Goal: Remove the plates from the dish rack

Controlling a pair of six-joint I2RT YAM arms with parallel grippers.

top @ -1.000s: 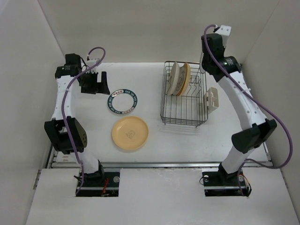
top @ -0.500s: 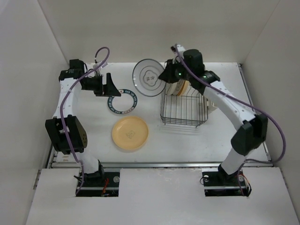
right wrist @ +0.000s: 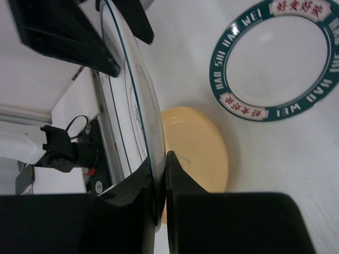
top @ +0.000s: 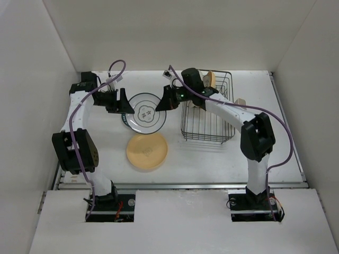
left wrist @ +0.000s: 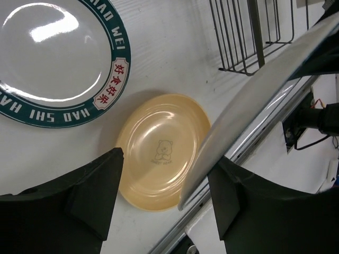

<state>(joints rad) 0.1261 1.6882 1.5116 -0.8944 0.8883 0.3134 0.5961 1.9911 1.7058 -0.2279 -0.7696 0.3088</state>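
My right gripper (top: pixel 167 99) is shut on the rim of a white plate with a thin dark ring (top: pixel 147 110), holding it tilted above the table left of the dish rack (top: pixel 207 123). The right wrist view shows that plate (right wrist: pixel 130 100) edge-on in the gripper (right wrist: pixel 159 159). My left gripper (top: pixel 121 102) is open; the held plate's far rim (left wrist: pixel 249 100) lies between its fingers (left wrist: pixel 87 196), near the right one. A teal-rimmed white plate (left wrist: pixel 53 58) and a yellow plate (top: pixel 146 151) lie flat on the table. Another yellow plate (top: pixel 210 79) stands in the rack.
A small white caddy (top: pixel 241 101) hangs on the rack's right side. The rack's wire corner (left wrist: pixel 249 37) shows in the left wrist view. The table's metal front rail (top: pixel 180 185) runs along the near edge. White walls enclose the table on three sides.
My right gripper took a white plate out of the rack and carried it left, high over the teal-rimmed plate. My left gripper moved right, and its open fingers now straddle that plate's rim.
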